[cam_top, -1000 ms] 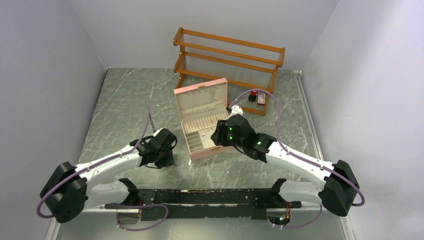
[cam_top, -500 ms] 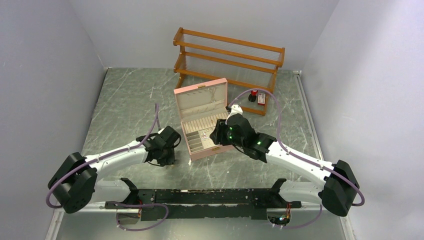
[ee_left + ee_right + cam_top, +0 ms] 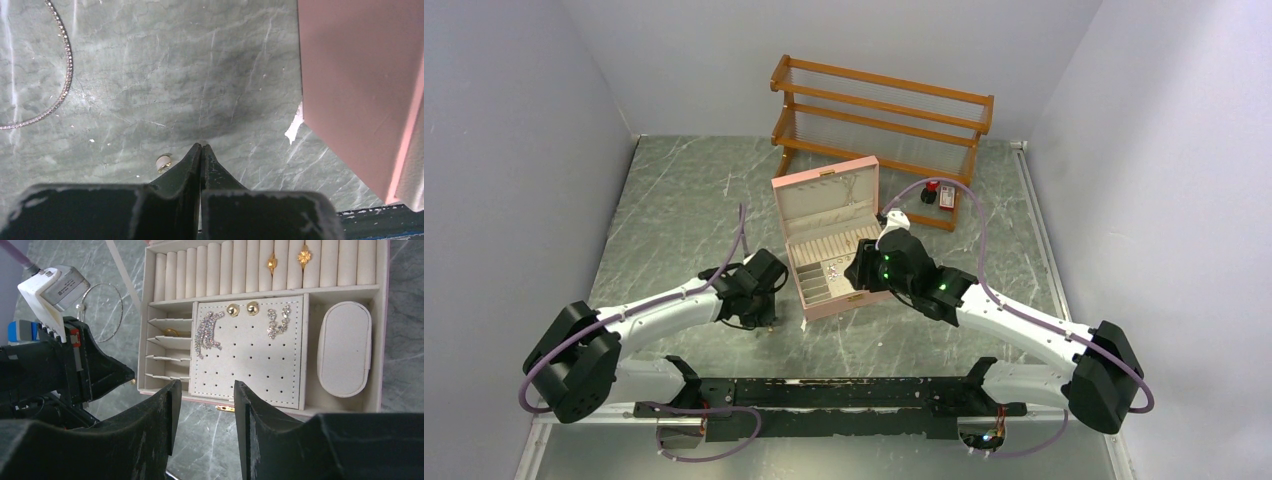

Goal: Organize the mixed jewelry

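Observation:
The open pink jewelry box (image 3: 871,296) sits mid-table; its tray (image 3: 250,350) holds gold rings (image 3: 272,262), gold studs (image 3: 233,309) and sparkly earrings (image 3: 209,330). My left gripper (image 3: 762,318) is shut, its tip low over the table (image 3: 201,146) just left of the box wall (image 3: 360,75). Nothing shows between its jaws. A small gold ring (image 3: 163,163) lies on the table beside its left finger. A thin silvery chain (image 3: 65,75) curves at far left and also shows in the right wrist view (image 3: 102,310). My right gripper (image 3: 202,390) is open and empty over the box's front edge (image 3: 859,275).
A wooden rack (image 3: 879,110) stands at the back. A small red-and-black bottle and a red-and-white box sit by its right foot. A small blue object (image 3: 20,332) shows at the left of the right wrist view. A white scrap (image 3: 294,127) lies by the box corner.
My left arm has moved slightly right, toward the pink box, and still stands beside its left wall. The right arm has barely moved.

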Available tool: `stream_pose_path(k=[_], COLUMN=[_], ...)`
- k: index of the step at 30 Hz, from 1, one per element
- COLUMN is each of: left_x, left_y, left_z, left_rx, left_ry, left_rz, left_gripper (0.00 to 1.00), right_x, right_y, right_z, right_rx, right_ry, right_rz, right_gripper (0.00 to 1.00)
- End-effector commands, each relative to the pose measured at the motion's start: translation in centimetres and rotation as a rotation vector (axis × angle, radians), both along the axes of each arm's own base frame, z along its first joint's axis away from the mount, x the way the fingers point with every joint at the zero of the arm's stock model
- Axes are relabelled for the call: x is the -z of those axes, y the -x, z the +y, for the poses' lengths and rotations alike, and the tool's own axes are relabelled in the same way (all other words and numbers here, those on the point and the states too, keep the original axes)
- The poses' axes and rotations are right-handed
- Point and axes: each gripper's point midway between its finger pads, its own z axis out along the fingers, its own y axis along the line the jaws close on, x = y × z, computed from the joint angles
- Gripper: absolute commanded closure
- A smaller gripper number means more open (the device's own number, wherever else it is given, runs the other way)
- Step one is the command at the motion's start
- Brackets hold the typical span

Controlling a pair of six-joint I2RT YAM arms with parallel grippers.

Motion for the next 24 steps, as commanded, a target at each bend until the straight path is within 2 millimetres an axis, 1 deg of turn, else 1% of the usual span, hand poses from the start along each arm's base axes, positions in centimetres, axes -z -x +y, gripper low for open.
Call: stream_pose_path(k=[1, 5, 8, 12, 18, 23, 24], left_x=[-0.8, -1.3, -2.5, -5.3, -9.6, -14.1, -14.9], left_y=[-0.9, -0.9, -1.2, -1.7, -2.0, -2.1, -2.1], left_z=[-0.6, -0.7, -1.4, -2.7, -4.6, -6.8, -7.2], left_rx=[0.024, 0.031, 0.053, 0.063, 0.046, 0.044, 0.038], left_ry=[0.012, 0.022, 0.070, 0.180, 0.350, 0.525, 0.560], left_rz=[-0.031, -0.040, -0.073, -0.146, -0.215, -0.241, -0.243], left_gripper=[0.95, 0.95, 0.95, 0.95, 0.95, 0.95, 0.95], right_x=[-0.4, -0.7, -1.3, -2.0, -4.8, -7.6, -7.9], right_y=[-0.2, -0.1, 0.1, 0.5, 1.5, 2.9, 3.2], right_z=[-0.5, -0.5, -0.1, 0.6, 2.0, 3.4, 3.6], right_rx=[0.016, 0.018, 0.002, -0.032, -0.085, -0.159, -0.171], right_ry=[0.008, -0.010, -0.039, -0.097, -0.288, -0.489, -0.522], right_rz=[-0.024, -0.028, -0.037, -0.047, -0.075, -0.081, -0.079], right_gripper=[0.54, 0.54, 0.54, 0.52, 0.38, 0.30, 0.28])
